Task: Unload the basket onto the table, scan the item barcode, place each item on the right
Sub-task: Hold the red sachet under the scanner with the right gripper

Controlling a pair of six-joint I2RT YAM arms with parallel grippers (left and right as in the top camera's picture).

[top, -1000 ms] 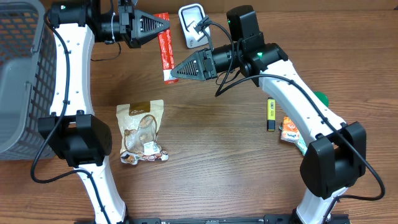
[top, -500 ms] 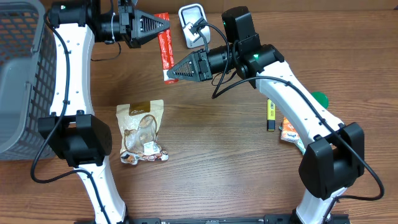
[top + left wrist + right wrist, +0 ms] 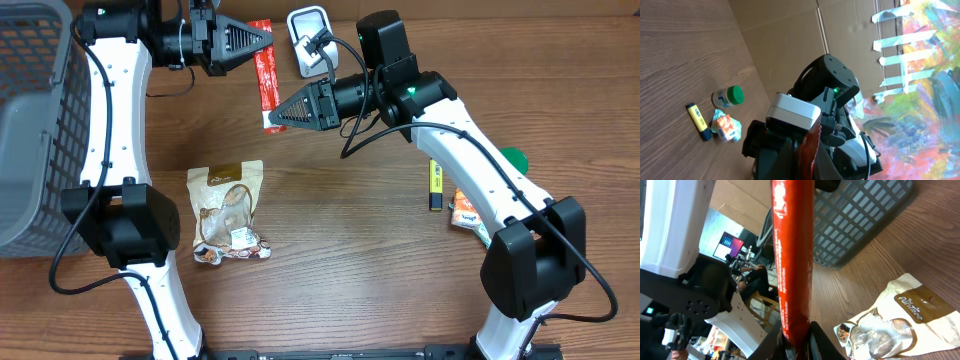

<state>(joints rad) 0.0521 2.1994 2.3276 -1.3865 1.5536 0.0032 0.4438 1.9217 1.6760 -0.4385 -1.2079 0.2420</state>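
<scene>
Above the far side of the tabletop (image 3: 350,260), the red stick packet (image 3: 265,80) is strung between your 2 arms, clear of the wood. The left jaws are fully closed on its upper end, and the left wrist view shows the crimped red edge (image 3: 810,147) pinched between them. The right jaws are almost closed and are still closing around its lower end. In the right wrist view the packet (image 3: 792,255) runs straight up from between the fingers. The white scanner (image 3: 308,40) lies just beside the packet's upper end, on the right arm's side.

With the upper end held and the right jaws closing on the lower end, this looks to me like a handover or a 2-handed presentation to the scanner. Hold the packet lightly taut and do not draw your arms apart, because the thin foil could slip or tear. No barcode shows on the faces visible from any view, so you will probably need to roll the packet about its long axis until the code faces the scanner's window. Make sure neither pair of jaws covers the code. If you release 1 end, first confirm the other grip is square on the packet, or it may droop and swing away from the scanner.
</scene>
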